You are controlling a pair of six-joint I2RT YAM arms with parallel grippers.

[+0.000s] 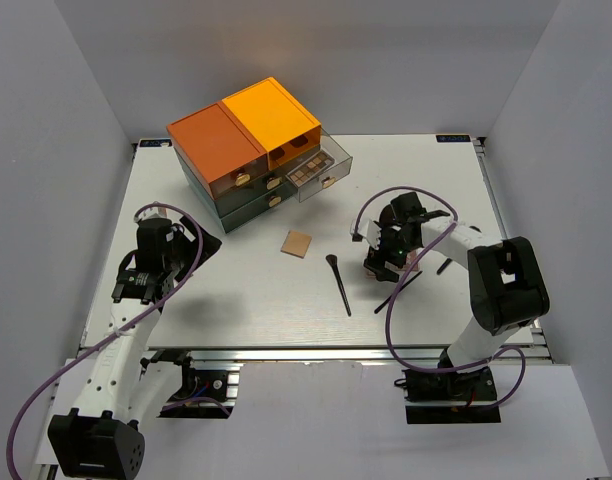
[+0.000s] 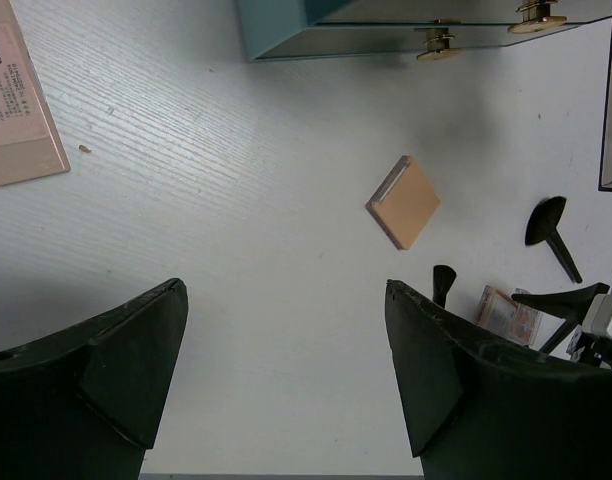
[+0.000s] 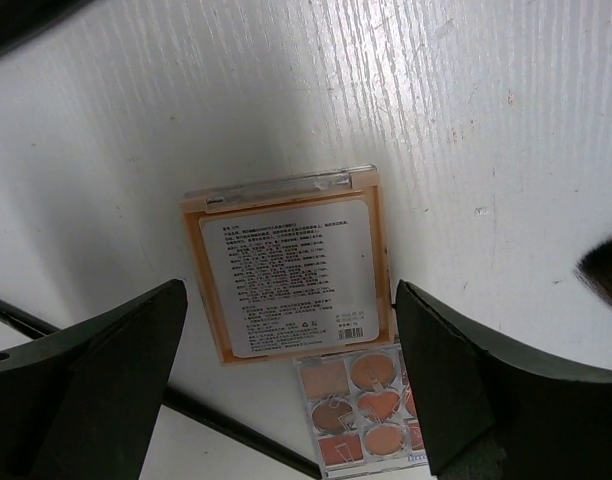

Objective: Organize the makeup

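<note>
My right gripper [image 1: 386, 255] hangs open just above two stacked palettes at the table's right. In the right wrist view, its fingers [image 3: 106, 370] flank an orange-rimmed palette [image 3: 289, 265] lying label side up. That palette partly overlaps a clear eyeshadow palette [image 3: 361, 410] with brown and pink pans. A tan square compact [image 1: 298, 243] lies mid-table, with a black brush [image 1: 338, 283] to its right. A second brush [image 1: 406, 288] lies beside the right gripper. My left gripper [image 2: 284, 290] is open and empty over bare table at the left.
The orange-topped drawer box [image 1: 246, 150] stands at the back, its right drawer [image 1: 321, 172] pulled out with a palette inside. Another tan labelled palette [image 2: 16, 110] lies left of my left gripper. A brush handle [image 3: 236, 430] runs under the right gripper.
</note>
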